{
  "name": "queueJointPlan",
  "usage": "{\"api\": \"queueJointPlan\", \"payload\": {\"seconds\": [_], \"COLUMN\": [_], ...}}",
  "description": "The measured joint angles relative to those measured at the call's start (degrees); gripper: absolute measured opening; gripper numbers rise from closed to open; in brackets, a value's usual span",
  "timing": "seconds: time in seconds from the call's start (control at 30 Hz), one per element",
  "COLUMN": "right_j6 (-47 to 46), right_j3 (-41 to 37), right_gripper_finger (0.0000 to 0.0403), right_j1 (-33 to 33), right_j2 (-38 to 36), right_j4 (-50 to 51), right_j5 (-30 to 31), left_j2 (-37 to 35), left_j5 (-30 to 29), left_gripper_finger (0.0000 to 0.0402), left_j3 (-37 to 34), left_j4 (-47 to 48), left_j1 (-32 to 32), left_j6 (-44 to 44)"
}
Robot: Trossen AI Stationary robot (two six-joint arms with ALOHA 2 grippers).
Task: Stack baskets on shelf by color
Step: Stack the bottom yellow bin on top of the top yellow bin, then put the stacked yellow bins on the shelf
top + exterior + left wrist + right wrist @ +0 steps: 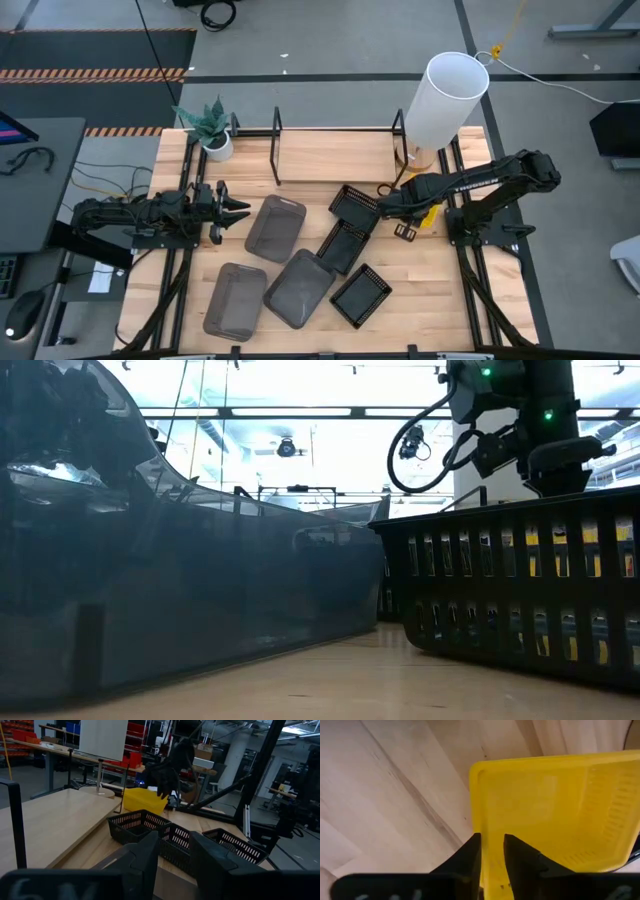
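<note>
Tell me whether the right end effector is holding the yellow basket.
No. The right end effector is part open at the yellow basket's rim, one finger either side.

- One camera hangs overhead, looking straight down on the whole table [420, 290].
- One sits at tabletop level, pressed close against a grey basket [180, 600] and a black basket [520, 595].
- Each wrist camera looks past its own fingers; both catch the yellow basket [142, 800].

Right gripper [492, 851] reaches in from table's right side toward shelf [330, 155] front edge, fingers part open at yellow basket [555, 815] rim. Left gripper [236, 210] raised, off shelf's left front corner, fingers spread, holding nothing.
</note>
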State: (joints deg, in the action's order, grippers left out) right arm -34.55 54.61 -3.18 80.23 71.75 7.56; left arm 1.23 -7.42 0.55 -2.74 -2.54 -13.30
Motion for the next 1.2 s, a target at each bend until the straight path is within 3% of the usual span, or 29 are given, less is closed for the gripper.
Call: {"api": "queueJointPlan", "payload": {"seconds": [0.3, 0.63, 0.83, 1.07, 1.2], "right_j6": [-0.1, 2.7, 3.8, 3.7, 2.4], "right_j3": [0.0, -6.9, -10.6, -11.1, -10.1], "right_gripper_finger": [0.0139, 0.0136, 0.0103, 0.0019, 0.0023], "right_j1": [0.0, 0.0, 0.0, 0.0, -0.3], "right_j2": [0.0, 0.0, 0.0, 0.0, 0.0], "right_j4": [-1.5, -10.8, -13.8, -13.8, -12.6], "right_j5": [-0.2, 1.0, 1.2, -1.2, -3.4], "left_j2": [0.0, 0.0, 0.0, 0.0, 0.0], "left_j5": [0.0, 0.0, 0.0, 0.0, 0.0], "left_gripper_finger": [0.0117, 0.0117, 0.0117, 0.0117, 0.0117], "left_j3": [0.0, 0.0, 0.0, 0.0, 0.0], "left_j4": [0.0, 0.0, 0.0, 0.0, 0.0], "left_j1": [0.0, 0.0, 0.0, 0.0, 0.0], "left_j6": [0.0, 0.0, 0.0, 0.0, 0.0]}}
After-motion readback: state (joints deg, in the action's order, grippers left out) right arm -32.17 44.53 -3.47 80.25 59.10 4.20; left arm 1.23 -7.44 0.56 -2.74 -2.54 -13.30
